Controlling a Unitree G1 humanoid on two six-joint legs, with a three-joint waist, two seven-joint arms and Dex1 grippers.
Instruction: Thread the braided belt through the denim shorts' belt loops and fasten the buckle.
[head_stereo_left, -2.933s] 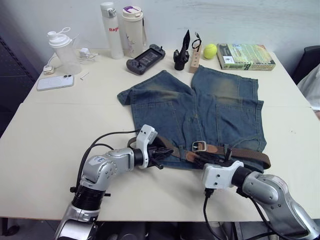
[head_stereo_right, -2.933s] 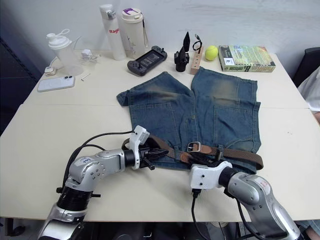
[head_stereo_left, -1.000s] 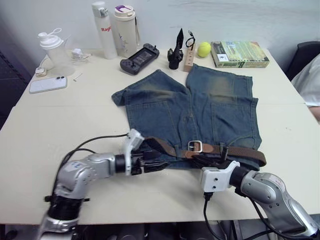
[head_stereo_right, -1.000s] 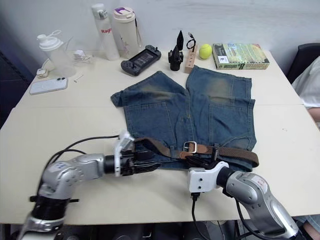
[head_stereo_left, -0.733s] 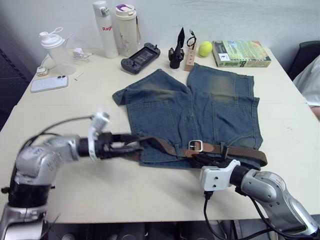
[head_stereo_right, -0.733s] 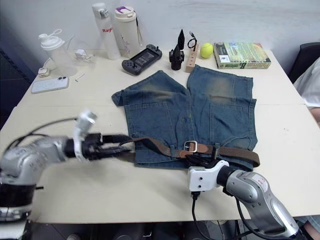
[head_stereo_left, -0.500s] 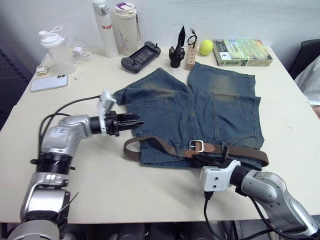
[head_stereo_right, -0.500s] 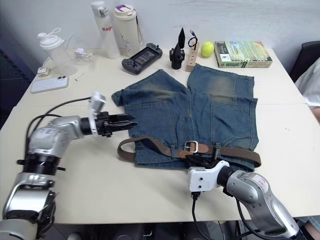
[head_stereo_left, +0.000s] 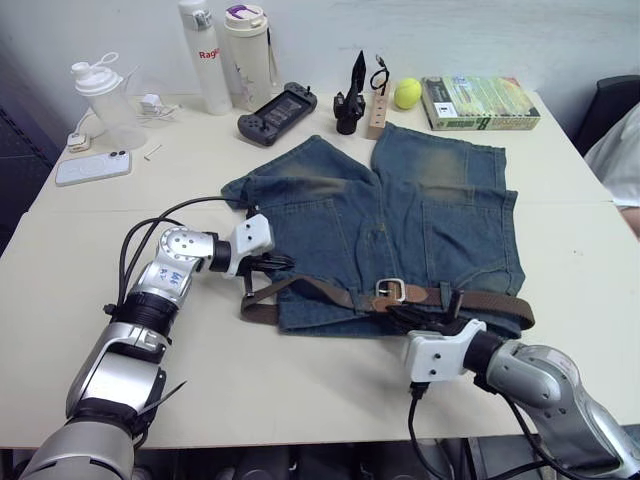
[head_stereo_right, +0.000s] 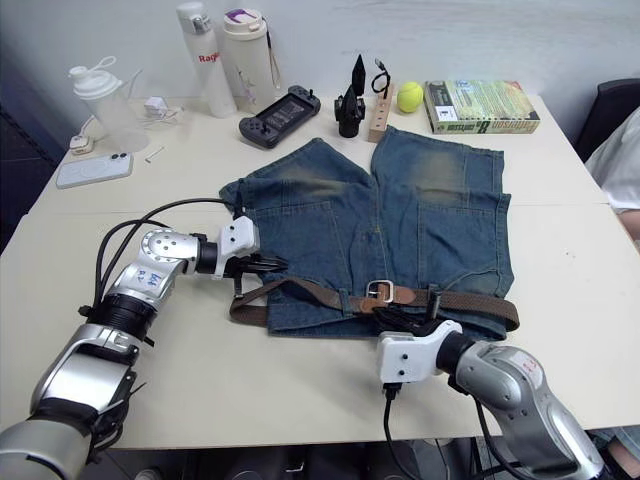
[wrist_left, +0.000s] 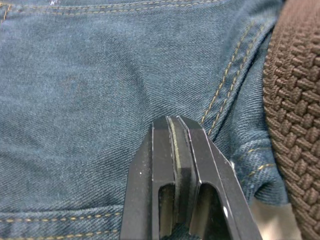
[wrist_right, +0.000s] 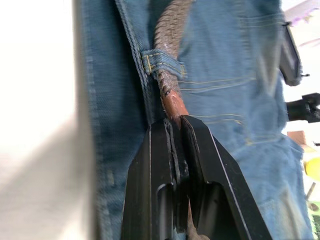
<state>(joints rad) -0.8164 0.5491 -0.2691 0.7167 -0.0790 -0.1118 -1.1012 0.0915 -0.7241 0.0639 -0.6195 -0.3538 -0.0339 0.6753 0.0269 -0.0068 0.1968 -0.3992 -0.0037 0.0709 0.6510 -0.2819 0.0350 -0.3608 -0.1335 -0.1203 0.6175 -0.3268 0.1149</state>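
The denim shorts (head_stereo_left: 420, 210) lie flat mid-table, waistband toward me. The braided belt (head_stereo_left: 320, 290) runs along that waistband, its buckle (head_stereo_left: 390, 291) near the middle and a bent end (head_stereo_left: 248, 306) sticking out past the shorts' left side. My left gripper (head_stereo_left: 283, 264) is shut with nothing seen between its fingers, its tips (wrist_left: 175, 120) resting on the denim beside the belt's braid (wrist_left: 295, 100). My right gripper (wrist_right: 172, 120) is shut on the belt's smooth brown tip (wrist_right: 174, 106). Just beyond it, the braid passes under a belt loop (wrist_right: 161, 64).
Along the back edge stand two bottles (head_stereo_left: 215, 55), a shaker cup (head_stereo_left: 100, 95), a game controller (head_stereo_left: 277, 100), a tennis ball (head_stereo_left: 407, 93) and a book (head_stereo_left: 480, 102). A phone (head_stereo_left: 92, 167) lies back left. A person's sleeve (head_stereo_left: 615, 160) shows at the right edge.
My left gripper was at the belt left of the buckle, let it go, swung away, and now rests on the shorts' left edge. The right gripper stays shut on the belt.
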